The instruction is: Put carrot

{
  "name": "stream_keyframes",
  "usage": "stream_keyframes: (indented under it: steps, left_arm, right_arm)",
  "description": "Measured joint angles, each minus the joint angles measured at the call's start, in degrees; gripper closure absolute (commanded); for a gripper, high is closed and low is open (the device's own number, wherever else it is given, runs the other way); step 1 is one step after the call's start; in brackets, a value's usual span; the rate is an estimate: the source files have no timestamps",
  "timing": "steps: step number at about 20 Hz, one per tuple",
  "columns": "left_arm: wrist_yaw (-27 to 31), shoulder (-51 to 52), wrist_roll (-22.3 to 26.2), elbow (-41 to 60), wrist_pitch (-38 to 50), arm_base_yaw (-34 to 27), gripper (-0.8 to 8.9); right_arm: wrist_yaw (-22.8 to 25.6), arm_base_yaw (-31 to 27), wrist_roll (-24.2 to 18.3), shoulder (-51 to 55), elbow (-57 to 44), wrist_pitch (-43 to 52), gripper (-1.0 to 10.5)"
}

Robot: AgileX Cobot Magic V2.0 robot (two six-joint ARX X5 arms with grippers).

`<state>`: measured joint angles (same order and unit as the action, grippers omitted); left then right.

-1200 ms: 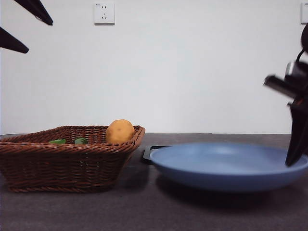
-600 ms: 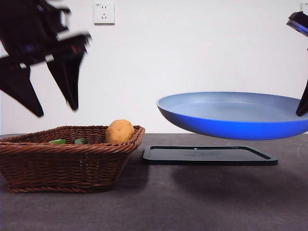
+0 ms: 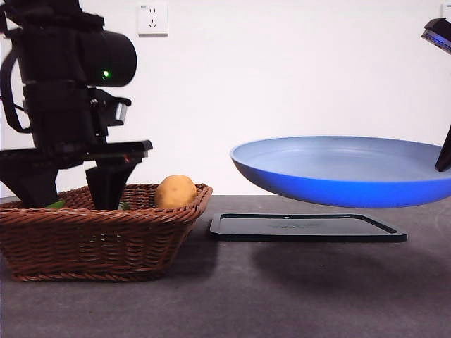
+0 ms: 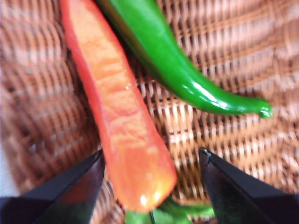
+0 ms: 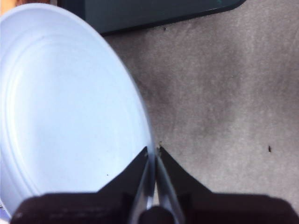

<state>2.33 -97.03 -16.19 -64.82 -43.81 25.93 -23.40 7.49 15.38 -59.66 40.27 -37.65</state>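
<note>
Left wrist view, blurry: left gripper (image 4: pixel 149 186) gapes around glossy carrot (image 4: pixel 124 116) on woven basket (image 4: pixel 224 149); right gripper (image 5: pixel 153 154) pinches smooth blue plate (image 5: pixel 70 112).

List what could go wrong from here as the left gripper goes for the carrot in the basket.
The open left gripper straddles the carrot near one end, so closing there might let it pivot or slip out. The green pepper lies right beside the carrot and could get pinched or dragged along. The right gripper holds the blue plate by its rim only, above the black tray; added weight may tip it.
</note>
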Motion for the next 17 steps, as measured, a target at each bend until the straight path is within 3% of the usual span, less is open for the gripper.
stream_keyframes:
  steps: [2,6,17]
  left_arm:
    - [-0.1,-0.5,0.0,0.0,0.0,0.1,4.79]
    - [0.0,-0.5,0.0,0.0,-0.1,0.1,6.65]
    - [-0.6,5.3,0.2,-5.4,-7.2,0.1,6.75]
  right_arm:
    - [0.0,0.0,0.0,0.0,0.0,0.0,9.4]
    - [0.0,0.0,0.0,0.0,0.0,0.0,9.4]
    - [0.0,0.0,0.0,0.0,0.0,0.4,9.4]
